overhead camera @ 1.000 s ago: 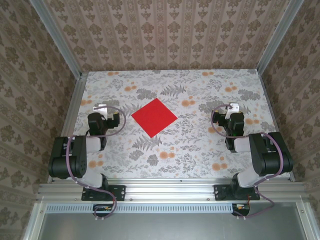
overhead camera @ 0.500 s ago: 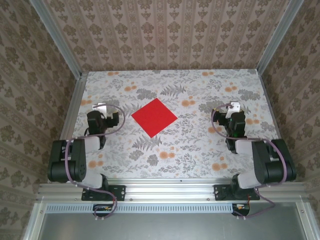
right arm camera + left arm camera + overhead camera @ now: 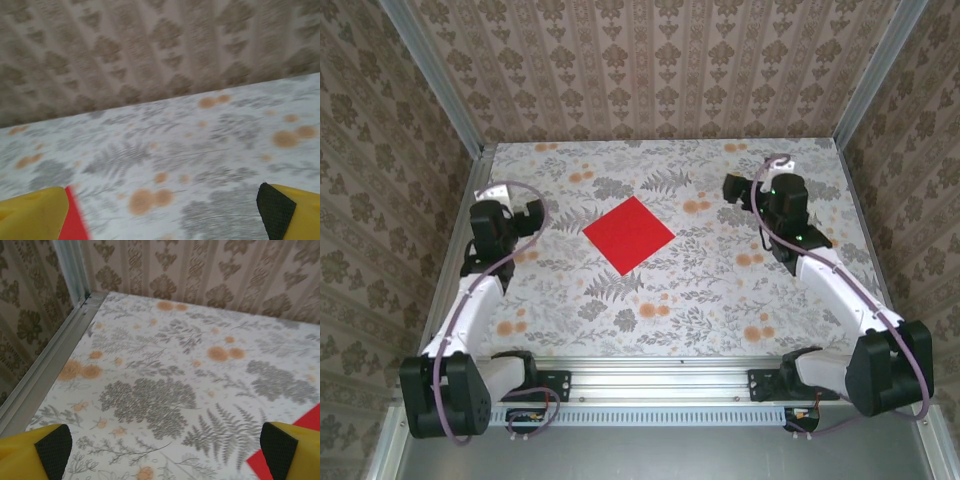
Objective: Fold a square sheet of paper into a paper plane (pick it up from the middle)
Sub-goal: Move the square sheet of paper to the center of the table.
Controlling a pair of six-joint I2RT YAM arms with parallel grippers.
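The square sheet of paper (image 3: 629, 234) is bright red and lies flat, unfolded, on the flowered table, turned like a diamond near the middle. A paper plane is out of view. My left gripper (image 3: 506, 212) hovers open to the left of the sheet, close to the left rail. In the left wrist view its yellow fingers (image 3: 50, 450) stand wide apart over bare table, and a corner of the sheet (image 3: 311, 419) shows at the lower right. My right gripper (image 3: 765, 190) hovers open to the right of the sheet, nothing between its jaws (image 3: 160, 215). The sheet's edge (image 3: 75, 220) shows beside its left finger.
Aluminium rails (image 3: 460, 230) run along the table's left and right sides, and one (image 3: 45, 375) lies close to my left gripper. Wallpapered walls close off the back and both sides. The arm bases are bolted at the near edge (image 3: 660, 375).
Both arms have stretched out from their folded poses. The left gripper moved toward the left rail, the right one farther and toward the back wall. The sheet has not moved.
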